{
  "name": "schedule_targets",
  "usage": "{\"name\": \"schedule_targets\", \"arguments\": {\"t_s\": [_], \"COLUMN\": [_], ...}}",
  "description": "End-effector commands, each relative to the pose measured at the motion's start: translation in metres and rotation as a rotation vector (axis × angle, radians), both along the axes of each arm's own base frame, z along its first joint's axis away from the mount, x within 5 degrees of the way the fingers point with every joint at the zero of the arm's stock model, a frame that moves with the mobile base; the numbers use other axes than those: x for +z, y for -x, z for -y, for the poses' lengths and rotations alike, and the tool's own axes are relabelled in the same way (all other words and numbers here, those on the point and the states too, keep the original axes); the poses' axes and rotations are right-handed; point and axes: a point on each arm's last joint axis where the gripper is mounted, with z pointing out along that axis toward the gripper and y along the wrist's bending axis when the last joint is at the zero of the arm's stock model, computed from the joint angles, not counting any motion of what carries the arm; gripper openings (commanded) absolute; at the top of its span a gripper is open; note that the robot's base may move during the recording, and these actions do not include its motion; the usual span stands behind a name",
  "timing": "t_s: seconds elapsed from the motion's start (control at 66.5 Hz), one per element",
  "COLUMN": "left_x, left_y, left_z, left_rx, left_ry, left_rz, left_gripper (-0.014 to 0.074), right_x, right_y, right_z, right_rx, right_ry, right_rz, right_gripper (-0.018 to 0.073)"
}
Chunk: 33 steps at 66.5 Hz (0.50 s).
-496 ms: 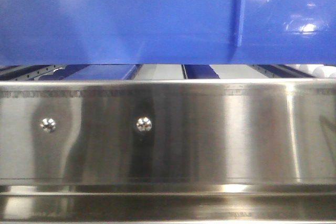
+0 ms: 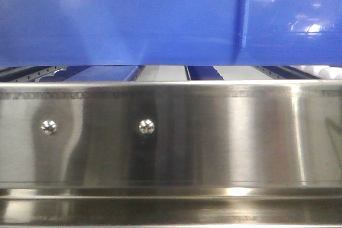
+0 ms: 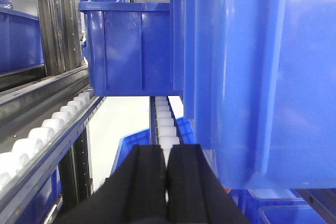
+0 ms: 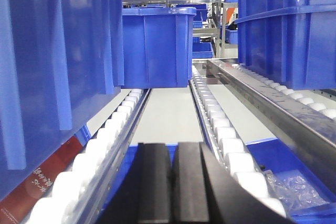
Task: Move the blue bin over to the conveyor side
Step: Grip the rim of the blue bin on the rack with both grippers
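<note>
The blue bin [image 2: 133, 20] fills the top of the front view, its glossy wall with one raised rib just above a steel rail. In the left wrist view the blue bin [image 3: 262, 66] looms close on the right; my left gripper [image 3: 167, 153] is shut and empty beside it, over a roller track. In the right wrist view the same bin [image 4: 47, 51] is close on the left, resting on white rollers. My right gripper [image 4: 172, 153] is shut with nothing in it, beside the bin's wall. The conveyor is in view.
A polished steel rail [image 2: 171, 137] spans the front view under the bin. A second blue crate [image 3: 131, 51] [image 4: 156, 45] sits farther along the white roller tracks [image 3: 47, 129] [image 4: 226, 129]. Stacked blue crates [image 4: 289, 30] stand at the right, and more crates [image 4: 283, 166] lie on the level below.
</note>
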Motion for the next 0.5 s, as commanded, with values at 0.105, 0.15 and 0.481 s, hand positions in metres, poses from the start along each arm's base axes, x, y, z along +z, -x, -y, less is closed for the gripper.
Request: {"name": "schedule_targets", "arguments": {"t_s": [0.105, 0.15, 0.481], "left_x": [0.004, 0.005, 0.011], "left_y": [0.001, 0.001, 0.001], "left_z": [0.000, 0.000, 0.000], "left_rx": [-0.005, -0.005, -0.005], "left_ry": [0.007, 0.007, 0.009], "left_rz": [0.031, 0.043, 0.110], "left_gripper": [-0.0013, -0.0013, -0.0013], "right_x": [0.004, 0.005, 0.016], "right_y": [0.000, 0.001, 0.002], "right_z": [0.000, 0.000, 0.001], "right_rx": [-0.004, -0.005, -0.015], "right_ry": [0.002, 0.002, -0.005], "right_rz": [0.047, 0.057, 0.171], "right_gripper": [-0.0069, -0.0069, -0.0069]}}
